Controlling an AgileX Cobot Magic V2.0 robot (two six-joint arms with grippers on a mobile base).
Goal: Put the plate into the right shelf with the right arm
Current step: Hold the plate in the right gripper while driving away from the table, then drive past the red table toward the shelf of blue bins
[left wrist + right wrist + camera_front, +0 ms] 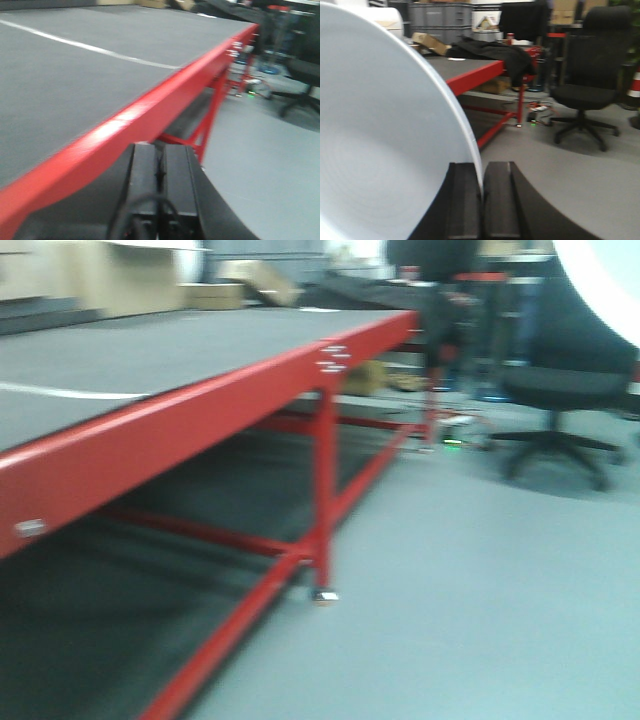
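Observation:
The white plate [385,125] fills the left half of the right wrist view, standing on edge. Its rim runs down between the two black fingers of my right gripper [482,185], which is shut on it. In the front view a white curved piece of the plate [605,280] shows in the top right corner. My left gripper [161,160] is shut, its fingers pressed together with nothing between them, higher than the red table's edge. The right shelf is out of view.
A red-framed table [200,400] with a dark top stretches along the left, with its legs and crossbars beneath. A black office chair [585,85] stands on the grey floor to the right. Black cloth [490,50] and a cardboard box [430,42] lie on the table's far end.

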